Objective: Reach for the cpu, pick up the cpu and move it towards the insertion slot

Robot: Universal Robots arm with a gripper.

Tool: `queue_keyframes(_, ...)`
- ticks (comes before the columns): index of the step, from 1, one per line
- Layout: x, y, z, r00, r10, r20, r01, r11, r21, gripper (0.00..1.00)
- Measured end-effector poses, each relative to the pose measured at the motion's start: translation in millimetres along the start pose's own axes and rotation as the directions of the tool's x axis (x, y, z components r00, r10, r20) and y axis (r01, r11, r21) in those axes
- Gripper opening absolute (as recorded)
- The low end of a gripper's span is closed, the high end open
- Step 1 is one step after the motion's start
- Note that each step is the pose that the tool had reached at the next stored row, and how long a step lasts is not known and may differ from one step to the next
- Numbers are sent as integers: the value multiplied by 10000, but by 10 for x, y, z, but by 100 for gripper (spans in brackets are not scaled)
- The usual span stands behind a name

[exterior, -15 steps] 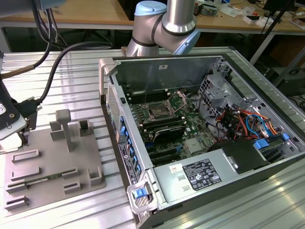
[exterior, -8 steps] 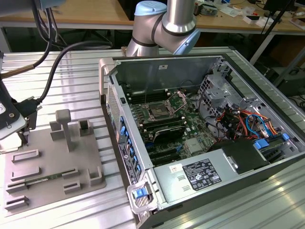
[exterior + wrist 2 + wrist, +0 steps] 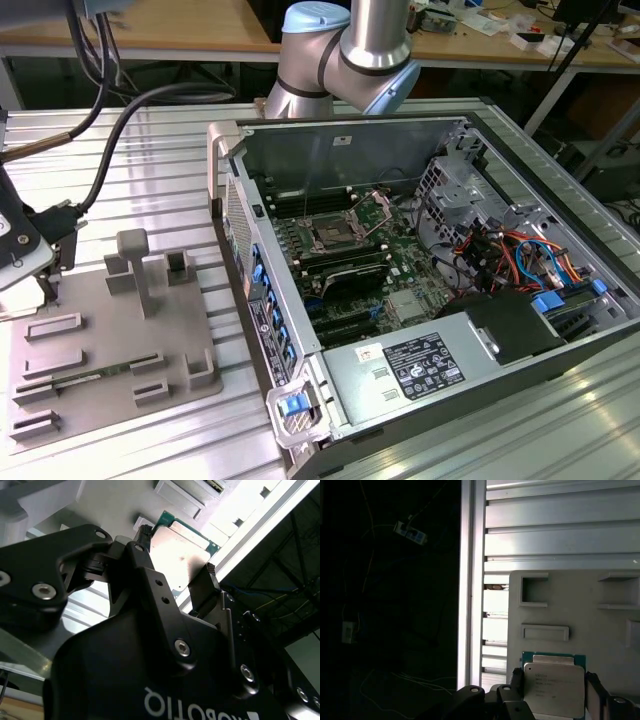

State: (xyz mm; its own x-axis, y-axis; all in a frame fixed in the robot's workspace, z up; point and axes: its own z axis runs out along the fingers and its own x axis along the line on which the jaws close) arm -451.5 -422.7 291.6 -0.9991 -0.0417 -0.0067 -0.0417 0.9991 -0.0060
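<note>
Over the tray (image 3: 615, 645), the gripper (image 3: 177, 554) has its jaws closed on the cpu (image 3: 554, 687), holding it only by two opposite thin edges; it is lifted off the tray. Such a narrow hold may let the cpu slip or tilt, I think. The slot (image 3: 330, 235) is well apart, inside the open case (image 3: 450, 130), so the side of the case could also knock the cpu loose on the way.

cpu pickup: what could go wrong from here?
1. The gripper grips the cpu only by its thin edges over the grey tray; it could slip or tilt.
2. The insertion slot sits deep inside the open case, near its walls and cables; the arm could clip them.
</note>
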Motion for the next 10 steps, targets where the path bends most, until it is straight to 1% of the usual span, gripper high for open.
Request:
queue_keyframes(6,0,0,-6,10000,0,-2,0,10000,1,55)
queue_keyframes(10,1,-5,-25,10000,1,-1,-1,10000,1,55)
